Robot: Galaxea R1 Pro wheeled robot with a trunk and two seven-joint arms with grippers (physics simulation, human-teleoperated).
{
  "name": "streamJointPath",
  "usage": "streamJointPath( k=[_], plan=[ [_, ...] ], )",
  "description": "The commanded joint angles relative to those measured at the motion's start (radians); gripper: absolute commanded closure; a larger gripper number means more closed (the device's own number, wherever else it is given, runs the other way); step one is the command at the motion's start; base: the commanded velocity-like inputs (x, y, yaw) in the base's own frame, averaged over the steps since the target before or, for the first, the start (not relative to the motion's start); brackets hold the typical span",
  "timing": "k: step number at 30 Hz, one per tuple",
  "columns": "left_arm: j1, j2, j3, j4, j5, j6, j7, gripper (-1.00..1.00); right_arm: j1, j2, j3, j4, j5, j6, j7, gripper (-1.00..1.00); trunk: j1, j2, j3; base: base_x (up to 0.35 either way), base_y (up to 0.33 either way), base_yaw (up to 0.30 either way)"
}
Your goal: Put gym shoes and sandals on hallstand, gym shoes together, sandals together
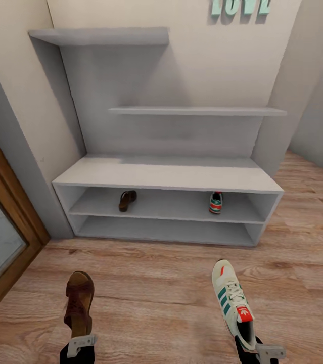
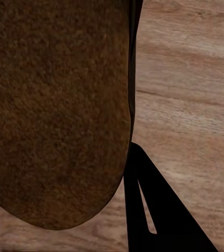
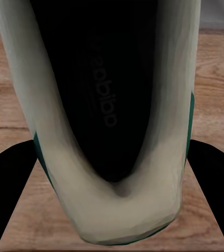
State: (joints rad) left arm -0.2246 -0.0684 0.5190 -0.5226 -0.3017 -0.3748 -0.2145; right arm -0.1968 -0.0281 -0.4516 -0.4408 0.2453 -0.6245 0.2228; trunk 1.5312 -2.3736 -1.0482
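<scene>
The pale grey hallstand [image 1: 166, 174] stands against the wall ahead, with staggered wall shelves above it. On its upper open tier lie one brown sandal [image 1: 127, 200] at the left and one gym shoe [image 1: 215, 202] at the right, well apart. My left gripper [image 1: 80, 344] is shut on the heel of a second brown sandal [image 1: 79, 298], held above the corridor floor [image 1: 151, 298]; its sole [image 2: 54, 110] looms close in the left wrist view. My right gripper [image 1: 257, 349] is shut on the heel of a second white gym shoe [image 1: 232, 301], whose dark insole [image 3: 99, 89] faces the right wrist camera.
A wooden door frame [image 1: 7, 212] with a glass panel runs along the left. A wall closes in beside the hallstand on the left only. The lower tier [image 1: 164, 230] and the bench top hold nothing.
</scene>
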Motion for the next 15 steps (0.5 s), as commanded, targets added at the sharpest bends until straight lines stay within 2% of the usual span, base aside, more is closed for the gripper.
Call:
streamJointPath(
  k=[1, 15],
  plan=[
    [-0.001, -0.001, 0.009, -0.001, -0.01, -0.003, -0.007, 1.0, -0.001, 0.0, -0.009, 0.001, 0.009, -0.004, 0.007, 1.0, 0.0, 0.0, -0.001, 0.0, 0.028, -0.054],
    [-0.001, -0.001, 0.008, -0.001, -0.01, -0.003, -0.007, 1.0, -0.001, 0.0, -0.009, -0.001, 0.007, -0.003, 0.007, 1.0, 0.0, 0.0, -0.001, 0.0, 0.004, -0.008]
  ],
)
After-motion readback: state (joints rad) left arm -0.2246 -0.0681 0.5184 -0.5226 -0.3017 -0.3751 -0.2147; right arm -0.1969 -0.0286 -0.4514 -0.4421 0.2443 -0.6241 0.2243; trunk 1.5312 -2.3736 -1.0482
